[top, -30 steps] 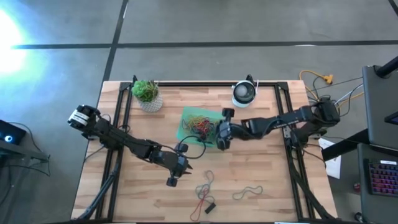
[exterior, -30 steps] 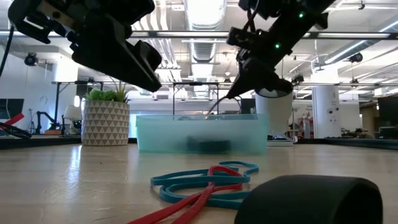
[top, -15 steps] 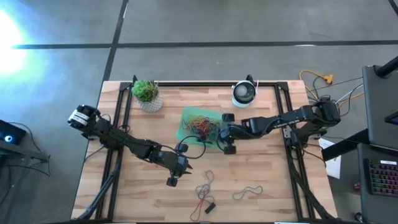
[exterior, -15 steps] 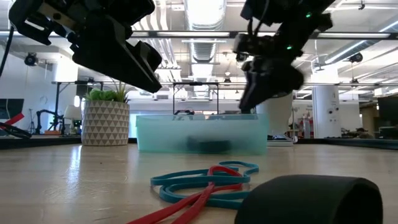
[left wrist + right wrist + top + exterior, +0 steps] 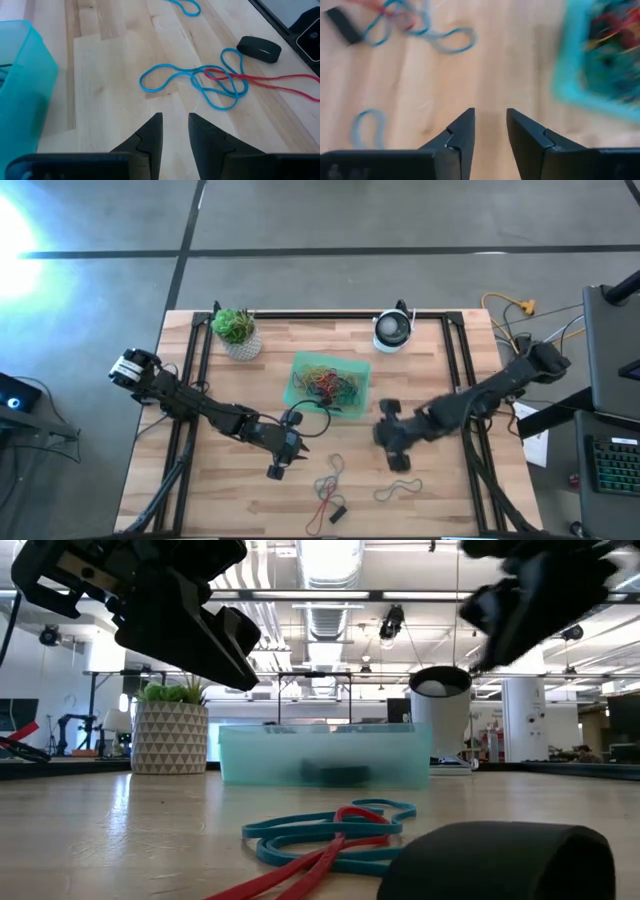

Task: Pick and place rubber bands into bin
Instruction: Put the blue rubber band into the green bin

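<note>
Now right pincer [image 5: 386,436] parted, empty, raised beside the bin [image 5: 299,370].

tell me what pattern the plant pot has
White pot with a grey triangle pattern, clearest in the low view.

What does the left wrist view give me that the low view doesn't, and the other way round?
Only the left wrist view: the left gripper with jaws open and empty, and a separate blue band farther off. Only the low view: the potted plant and the room behind. Both: the green bin, the tangled blue band, the red band and the small black piece.
</note>
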`<act>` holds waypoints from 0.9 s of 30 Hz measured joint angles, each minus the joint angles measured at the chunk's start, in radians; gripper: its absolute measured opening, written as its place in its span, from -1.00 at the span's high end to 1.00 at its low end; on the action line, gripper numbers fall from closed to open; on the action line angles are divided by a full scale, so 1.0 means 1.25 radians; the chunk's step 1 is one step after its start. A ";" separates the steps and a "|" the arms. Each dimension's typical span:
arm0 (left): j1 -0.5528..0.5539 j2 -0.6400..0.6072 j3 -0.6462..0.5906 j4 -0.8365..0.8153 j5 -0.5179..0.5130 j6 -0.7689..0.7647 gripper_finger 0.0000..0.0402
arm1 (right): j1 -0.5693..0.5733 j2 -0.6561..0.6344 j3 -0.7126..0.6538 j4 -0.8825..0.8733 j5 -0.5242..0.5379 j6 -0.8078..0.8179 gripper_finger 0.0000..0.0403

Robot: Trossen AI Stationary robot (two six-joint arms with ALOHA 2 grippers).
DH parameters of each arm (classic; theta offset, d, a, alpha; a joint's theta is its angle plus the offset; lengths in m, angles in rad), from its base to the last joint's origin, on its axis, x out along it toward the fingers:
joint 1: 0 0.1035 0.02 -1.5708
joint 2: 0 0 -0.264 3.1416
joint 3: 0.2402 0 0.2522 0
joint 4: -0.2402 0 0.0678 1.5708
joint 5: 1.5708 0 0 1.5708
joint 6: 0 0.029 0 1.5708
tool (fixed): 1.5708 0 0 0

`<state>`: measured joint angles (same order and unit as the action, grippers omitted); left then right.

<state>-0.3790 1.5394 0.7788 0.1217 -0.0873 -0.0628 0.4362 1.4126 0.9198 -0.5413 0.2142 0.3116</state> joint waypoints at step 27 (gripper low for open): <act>0.001 0.002 0.000 0.005 -0.020 0.014 0.62 | 0.299 0.237 -0.075 0.193 -0.085 0.453 0.58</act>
<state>-0.3779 1.5425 0.7784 0.1275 -0.1120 -0.0449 0.8101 1.7084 0.8257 -0.3001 0.1085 0.8778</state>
